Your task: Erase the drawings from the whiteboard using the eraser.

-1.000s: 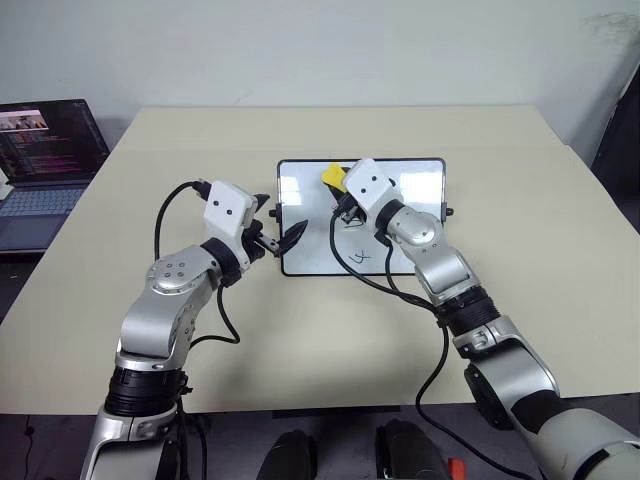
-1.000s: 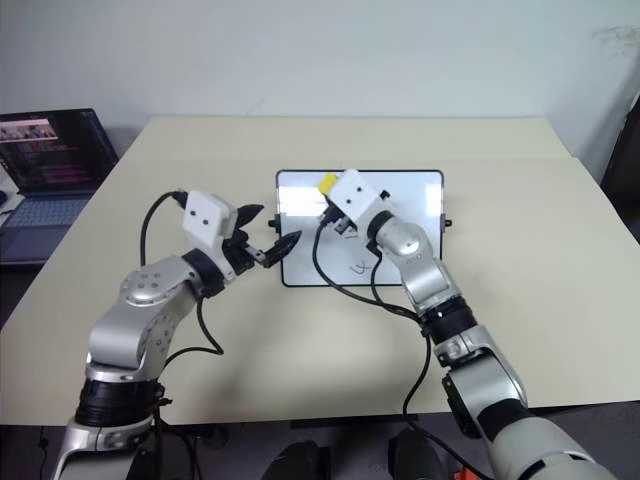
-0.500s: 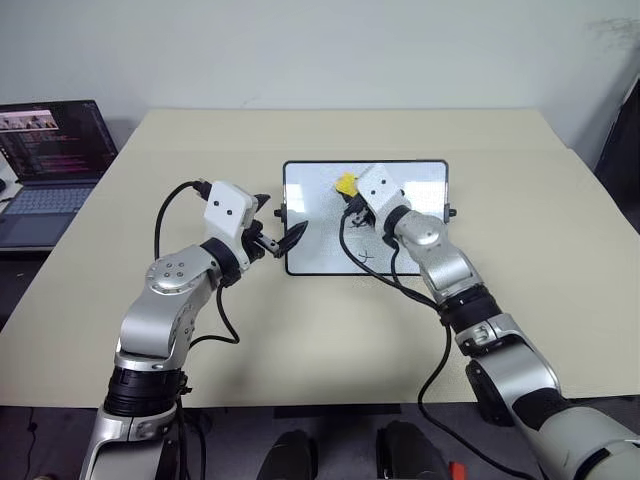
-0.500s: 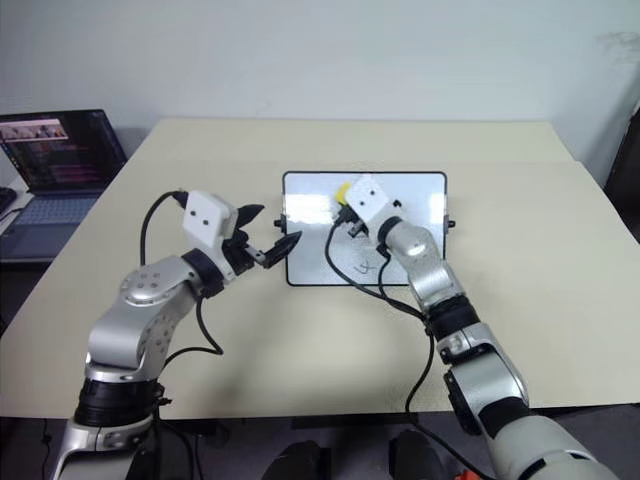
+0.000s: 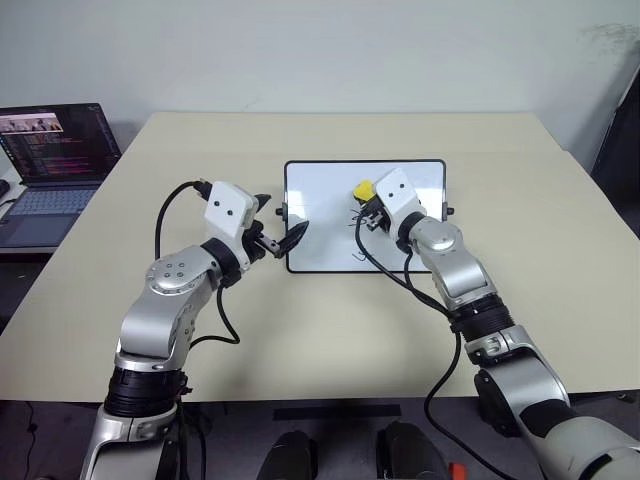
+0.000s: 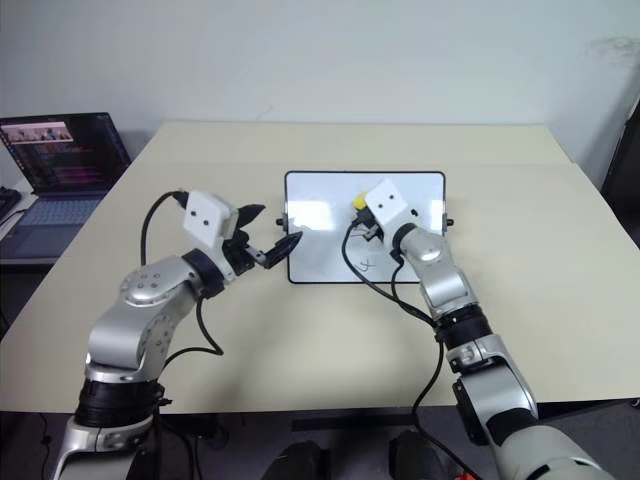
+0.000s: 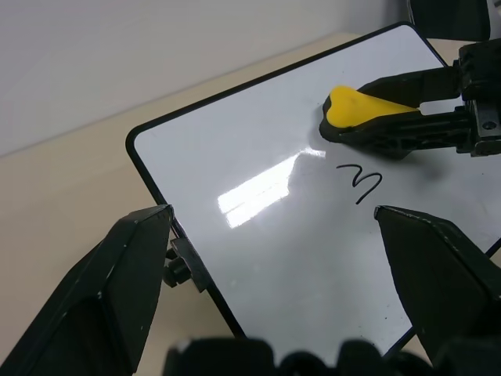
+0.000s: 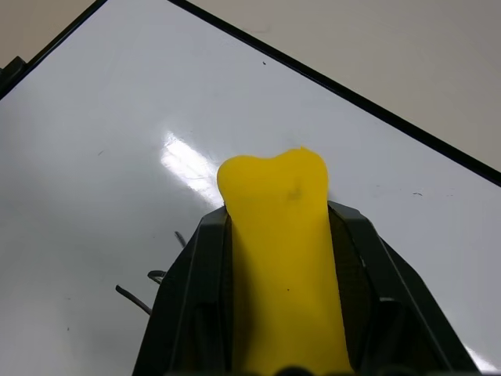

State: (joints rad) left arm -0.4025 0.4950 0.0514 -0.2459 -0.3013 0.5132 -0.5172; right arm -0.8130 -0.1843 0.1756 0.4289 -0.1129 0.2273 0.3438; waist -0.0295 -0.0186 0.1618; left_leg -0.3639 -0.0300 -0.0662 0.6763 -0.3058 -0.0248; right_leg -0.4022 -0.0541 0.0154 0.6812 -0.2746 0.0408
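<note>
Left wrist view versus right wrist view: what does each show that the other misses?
The left wrist view alone takes in a black squiggle in full, a black knob on the board's short side, the left tool with its fingers spread wide, and the right tool seen from the side. The right wrist view alone shows faint strokes beside the right tool's fingers. Both show the whiteboard, its glare and the yellow eraser clamped in the right tool.

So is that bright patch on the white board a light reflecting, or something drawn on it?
A reflection: in the left wrist view glare streaks the whiteboard beside the eraser; in the right wrist view it gleams just past the eraser's tip.
</note>
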